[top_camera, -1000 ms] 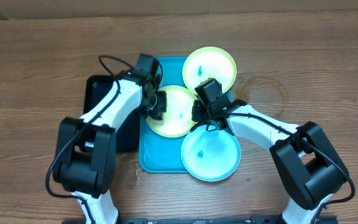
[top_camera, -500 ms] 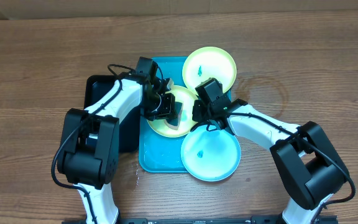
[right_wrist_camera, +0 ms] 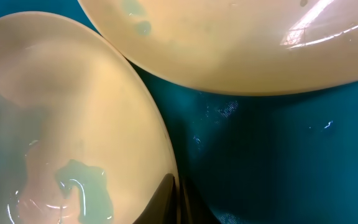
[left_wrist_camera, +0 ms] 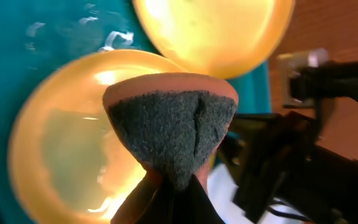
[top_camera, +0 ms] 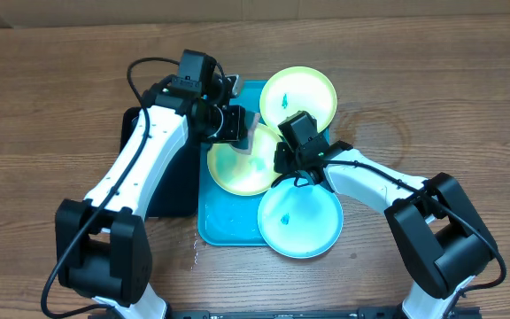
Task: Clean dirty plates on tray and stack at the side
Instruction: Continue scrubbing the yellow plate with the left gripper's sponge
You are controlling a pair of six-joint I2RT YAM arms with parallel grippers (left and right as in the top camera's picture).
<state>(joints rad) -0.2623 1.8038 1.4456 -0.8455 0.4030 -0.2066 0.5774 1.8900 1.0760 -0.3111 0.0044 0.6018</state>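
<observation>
The turquoise tray (top_camera: pixel 228 226) holds three plates. The middle lime-green plate (top_camera: pixel 237 168) lies under both grippers. A second lime-green plate (top_camera: pixel 301 96) with a teal smudge sits at the far right, and the light blue plate (top_camera: pixel 301 221) sits nearest. My left gripper (top_camera: pixel 235 126) is shut on a sponge (top_camera: pixel 259 139) and holds it well above the middle plate's far edge. The sponge's dark scouring face (left_wrist_camera: pixel 169 134) shows in the middle of the left wrist view above that plate (left_wrist_camera: pixel 55 149). My right gripper (top_camera: pixel 282 159) is shut on the middle plate's right rim (right_wrist_camera: pixel 166 155).
A smaller black tray (top_camera: pixel 162 190) lies against the turquoise tray's left side. Wet streaks show on the tray floor (right_wrist_camera: pixel 278 143). Bare wooden table (top_camera: pixel 432 106) surrounds the trays. My right arm (left_wrist_camera: pixel 303 149) is close beside the sponge.
My left gripper has moved with the sponge from the middle plate's centre to well above its far edge, and the left arm has swung outward. The right gripper has not moved.
</observation>
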